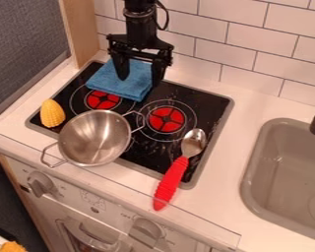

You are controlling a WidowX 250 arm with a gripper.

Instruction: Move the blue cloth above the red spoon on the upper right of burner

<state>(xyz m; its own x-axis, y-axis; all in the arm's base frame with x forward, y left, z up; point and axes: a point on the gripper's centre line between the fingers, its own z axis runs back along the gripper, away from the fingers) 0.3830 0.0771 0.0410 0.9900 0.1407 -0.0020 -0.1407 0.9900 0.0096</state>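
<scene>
1. My pincer (140,79) is spread, its two fingers well apart over the blue cloth (108,78), which lies folded at the rear left of the stovetop (209,102); I'd judge that the grasp is the step in hand

2. The first risk I see is a poor bite: the finger on the right of my view hangs by the cloth's right-hand edge, so closing there may only rumple the fabric or catch one layer, and the fold could fall open as I lift

3. Too low, and the tips may scrape the glass; too high, and they'd slide over the fabric. I can't tell from here whether they touch it

4. On the way right, a drooping corner could drag over the right-hand burner (167,119) or snag the loop handle (144,121) of the steel pot (94,135), so I'd want decent lift

5. The red spoon (171,183) lies aslant at the front right, its bowl on the stovetop and its handle out past the front edge. Letting go short could drop the cloth onto that bowl; I'd aim behind it, by the rear right corner

6. The tiled wall (252,44) is close behind the arm, so a wide swing back could knock it

7. The yellow corn (52,113) sits left of the pot, off my route; the sink (272,182) only matters if I badly overshoot
</scene>
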